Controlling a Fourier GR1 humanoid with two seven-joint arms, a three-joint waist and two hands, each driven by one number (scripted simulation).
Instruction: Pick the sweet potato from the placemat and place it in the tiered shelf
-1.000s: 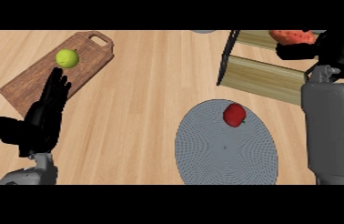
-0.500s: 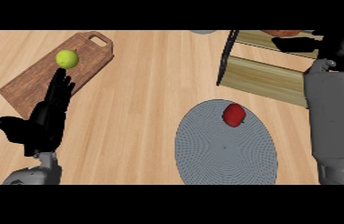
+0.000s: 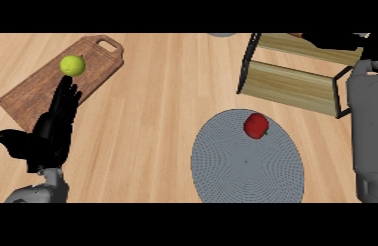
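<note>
Right forearm point(image 3: 363, 125) reaching up right edge toward tiered shelf point(image 3: 295, 85); right robot hand point(image 3: 336, 40) mostly hidden at shelf top, grasp impossible to tell. Sweet potato barely showing at top edge; probably at shelf, under that hand. Placemat point(image 3: 247, 165) lying on tabletop point(image 3: 170, 90), carrying only red fruit point(image 3: 256, 125). Left robot hand point(image 3: 52, 130) resting released beside cutting board point(image 3: 52, 85) with lime point(image 3: 72, 65). Task seeming near finish: release and withdrawal remaining.

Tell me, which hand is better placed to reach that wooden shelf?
The right. The right hand is already over the tiered shelf, with its forearm running up that same side. The left hand rests open across the counter, by the cutting board.
</note>
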